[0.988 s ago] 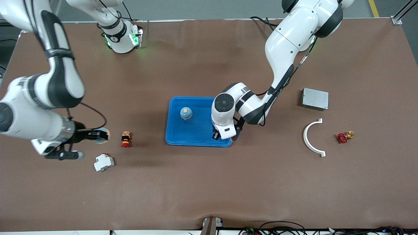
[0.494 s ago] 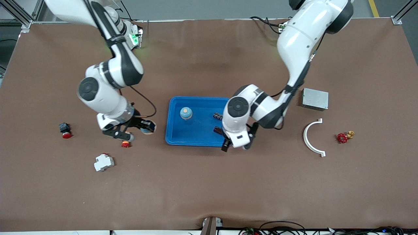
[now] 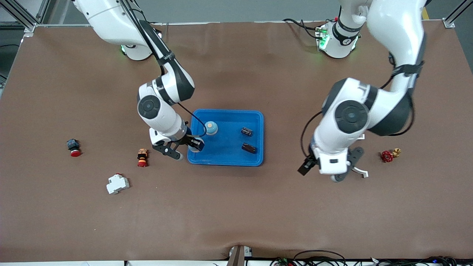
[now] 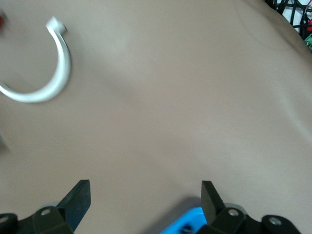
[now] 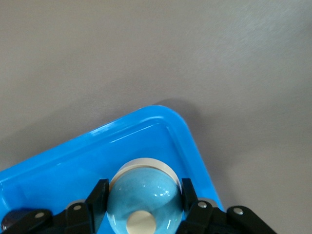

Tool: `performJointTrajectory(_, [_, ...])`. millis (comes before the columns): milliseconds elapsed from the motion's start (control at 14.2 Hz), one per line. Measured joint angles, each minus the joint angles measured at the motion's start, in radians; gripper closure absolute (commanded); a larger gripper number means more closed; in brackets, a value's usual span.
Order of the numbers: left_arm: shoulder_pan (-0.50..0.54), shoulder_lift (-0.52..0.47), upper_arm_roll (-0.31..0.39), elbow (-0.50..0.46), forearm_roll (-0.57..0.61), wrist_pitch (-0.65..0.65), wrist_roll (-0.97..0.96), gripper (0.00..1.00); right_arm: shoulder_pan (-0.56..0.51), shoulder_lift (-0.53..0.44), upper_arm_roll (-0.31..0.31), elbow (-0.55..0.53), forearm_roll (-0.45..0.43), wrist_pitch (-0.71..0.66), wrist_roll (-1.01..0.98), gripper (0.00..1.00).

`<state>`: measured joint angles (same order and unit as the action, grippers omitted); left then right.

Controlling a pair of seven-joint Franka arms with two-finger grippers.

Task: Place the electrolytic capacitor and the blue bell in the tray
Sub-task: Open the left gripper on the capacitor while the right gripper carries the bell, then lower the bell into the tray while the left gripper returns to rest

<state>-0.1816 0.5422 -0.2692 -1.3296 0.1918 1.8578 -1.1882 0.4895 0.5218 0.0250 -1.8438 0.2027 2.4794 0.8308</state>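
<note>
The bright-blue tray (image 3: pixel 225 159) sits mid-table. A blue bell (image 3: pixel 211 128) stands in it, and two small dark capacitors (image 3: pixel 249 148) (image 3: pixel 247 131) lie in it toward the left arm's end. My right gripper (image 3: pixel 183 148) (image 5: pixel 141 192) is shut on a second blue bell (image 5: pixel 142 195) with a cream button, over the tray's corner (image 5: pixel 161 122) at the right arm's end. My left gripper (image 3: pixel 318 174) (image 4: pixel 144 195) hangs open with nothing between its fingers, over bare table between the tray and the white curved piece (image 4: pixel 48 83). The tray's edge (image 4: pixel 187 223) shows by one finger.
A red valve (image 3: pixel 387 156) lies toward the left arm's end, beside the white curved piece (image 3: pixel 361 172) that the left hand partly hides. Toward the right arm's end lie an orange-red button (image 3: pixel 142 157), a black-red button (image 3: pixel 73 147) and a white breaker (image 3: pixel 117 183).
My right arm carried the blue bell from the table at its end to over the tray's corner. My left gripper opened over the tray and moved away toward the left arm's end.
</note>
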Motion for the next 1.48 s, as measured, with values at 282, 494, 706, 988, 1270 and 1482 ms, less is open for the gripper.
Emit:
performJointTrajectory(282, [0.081, -0.087, 0.003, -0.002, 0.0, -0.094, 0.387, 0.0, 0.015, 0.075, 0.0, 0.078, 0.0, -0.008, 0.046, 1.0])
performJointTrajectory(494, [0.146, -0.146, 0.004, -0.004, 0.0, -0.149, 0.538, 0.0, 0.017, 0.091, 0.0, 0.084, 0.0, -0.009, 0.05, 1.0])
performJointTrajectory(706, [0.201, -0.199, 0.004, -0.008, 0.0, -0.21, 0.631, 0.0, 0.026, 0.101, 0.0, 0.084, 0.0, -0.008, 0.052, 1.0])
performJointTrajectory(988, [0.258, -0.251, 0.004, -0.01, -0.001, -0.227, 0.745, 0.0, 0.042, 0.124, -0.001, 0.084, 0.0, 0.022, 0.062, 1.0])
performJointTrajectory(1270, [0.327, -0.3, 0.005, -0.009, -0.04, -0.244, 0.862, 0.0, 0.045, 0.145, -0.001, 0.084, 0.0, 0.044, 0.062, 1.0])
performJointTrajectory(1482, [0.326, -0.324, 0.003, -0.01, -0.045, -0.266, 0.868, 0.0, 0.047, 0.148, -0.002, 0.084, 0.0, 0.05, 0.062, 1.0])
